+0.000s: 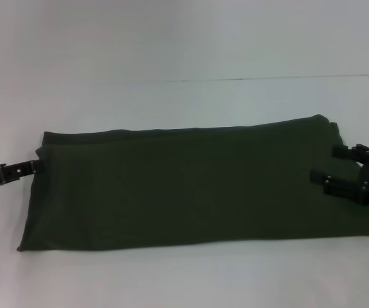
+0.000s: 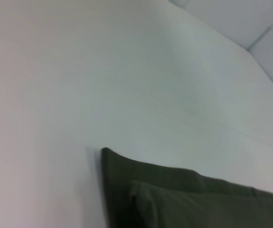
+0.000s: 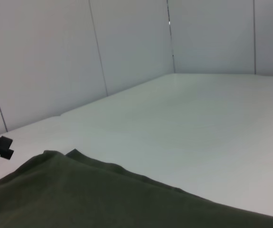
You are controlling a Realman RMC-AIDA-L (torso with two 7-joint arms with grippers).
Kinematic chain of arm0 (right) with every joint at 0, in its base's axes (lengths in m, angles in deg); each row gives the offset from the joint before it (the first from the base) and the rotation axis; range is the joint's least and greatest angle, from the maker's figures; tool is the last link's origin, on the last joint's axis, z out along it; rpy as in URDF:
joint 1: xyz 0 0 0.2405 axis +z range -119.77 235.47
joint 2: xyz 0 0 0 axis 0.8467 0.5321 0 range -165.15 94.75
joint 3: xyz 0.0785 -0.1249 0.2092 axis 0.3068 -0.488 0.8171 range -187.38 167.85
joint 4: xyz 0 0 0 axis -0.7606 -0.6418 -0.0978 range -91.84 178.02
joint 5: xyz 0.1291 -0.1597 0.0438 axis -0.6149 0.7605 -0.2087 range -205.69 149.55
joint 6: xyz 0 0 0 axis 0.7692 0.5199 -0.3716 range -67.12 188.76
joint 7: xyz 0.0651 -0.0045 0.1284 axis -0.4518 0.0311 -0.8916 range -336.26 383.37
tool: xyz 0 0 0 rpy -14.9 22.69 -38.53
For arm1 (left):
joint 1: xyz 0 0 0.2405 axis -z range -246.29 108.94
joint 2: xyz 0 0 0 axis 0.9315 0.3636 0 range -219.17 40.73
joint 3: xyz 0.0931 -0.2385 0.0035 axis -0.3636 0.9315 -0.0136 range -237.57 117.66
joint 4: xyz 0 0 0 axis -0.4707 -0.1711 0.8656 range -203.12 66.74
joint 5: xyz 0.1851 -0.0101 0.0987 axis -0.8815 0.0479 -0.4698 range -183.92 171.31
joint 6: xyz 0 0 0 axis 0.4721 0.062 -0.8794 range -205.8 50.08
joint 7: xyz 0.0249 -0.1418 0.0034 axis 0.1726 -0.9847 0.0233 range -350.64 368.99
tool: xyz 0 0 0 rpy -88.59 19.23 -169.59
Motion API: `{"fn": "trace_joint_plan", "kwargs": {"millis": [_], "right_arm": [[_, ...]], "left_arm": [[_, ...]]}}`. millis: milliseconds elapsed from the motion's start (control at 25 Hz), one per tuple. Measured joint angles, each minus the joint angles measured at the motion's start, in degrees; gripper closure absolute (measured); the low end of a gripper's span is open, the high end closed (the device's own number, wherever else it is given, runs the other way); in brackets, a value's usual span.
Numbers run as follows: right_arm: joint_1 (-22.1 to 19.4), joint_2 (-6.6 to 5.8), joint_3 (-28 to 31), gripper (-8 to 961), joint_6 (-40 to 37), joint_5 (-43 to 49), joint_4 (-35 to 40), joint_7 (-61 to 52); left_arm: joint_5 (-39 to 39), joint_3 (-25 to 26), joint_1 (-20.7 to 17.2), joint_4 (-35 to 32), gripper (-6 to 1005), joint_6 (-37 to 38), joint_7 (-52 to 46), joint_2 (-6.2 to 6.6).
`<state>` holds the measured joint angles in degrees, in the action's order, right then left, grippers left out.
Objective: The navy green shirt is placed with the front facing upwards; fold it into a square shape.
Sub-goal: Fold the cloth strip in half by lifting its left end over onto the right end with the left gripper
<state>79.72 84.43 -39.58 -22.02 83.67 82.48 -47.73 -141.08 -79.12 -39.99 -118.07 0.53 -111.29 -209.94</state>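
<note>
While my right claw (image 1: 325, 165) hangs with its fingers spread over the shirt's right end, my left claw (image 1: 35, 166) sits at the left edge, and it is not pinching cloth there. The navy green shirt (image 1: 197, 186) lies flat on the white tabletop (image 1: 184, 276), already folded into a long band. It looks soft, light and floppy, so I judge the end corners, layers pinched together, the best hold for the crosswise fold.

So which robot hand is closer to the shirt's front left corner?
Left. The left gripper touches the dark olive-green cotton shirt's left edge; the right gripper hovers over its far end.
</note>
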Motion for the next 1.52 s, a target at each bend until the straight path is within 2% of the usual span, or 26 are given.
{"fn": "trace_joint_plan", "kwargs": {"millis": [280, 680, 1080, 1520], "right_arm": [[1.3, 0.01, -3.1, 84, 1.8, 0.0, -1.5, -0.4], [2.2, 0.06, -3.6, 87, 2.2, 0.1, -3.6, -0.5], [3.1, 0.08, -3.6, 87, 3.0, 0.1, -5.2, -0.5], [3.4, 0.08, -3.6, 86, 3.8, -0.1, -6.1, -0.5]], "left_arm": [[-0.1, -0.4, 0.6, 2.3, 166, -5.0, -3.0, -0.78], [-0.3, -0.6, -0.1, 3.0, 165, -7.4, -2.1, -1.0], [-1.5, -3.2, 0.9, 3.0, 162, -6.1, -2.5, -0.51], [-3.6, -3.3, 1.3, 3.3, 158, -8.1, -4.4, -0.3]]}}
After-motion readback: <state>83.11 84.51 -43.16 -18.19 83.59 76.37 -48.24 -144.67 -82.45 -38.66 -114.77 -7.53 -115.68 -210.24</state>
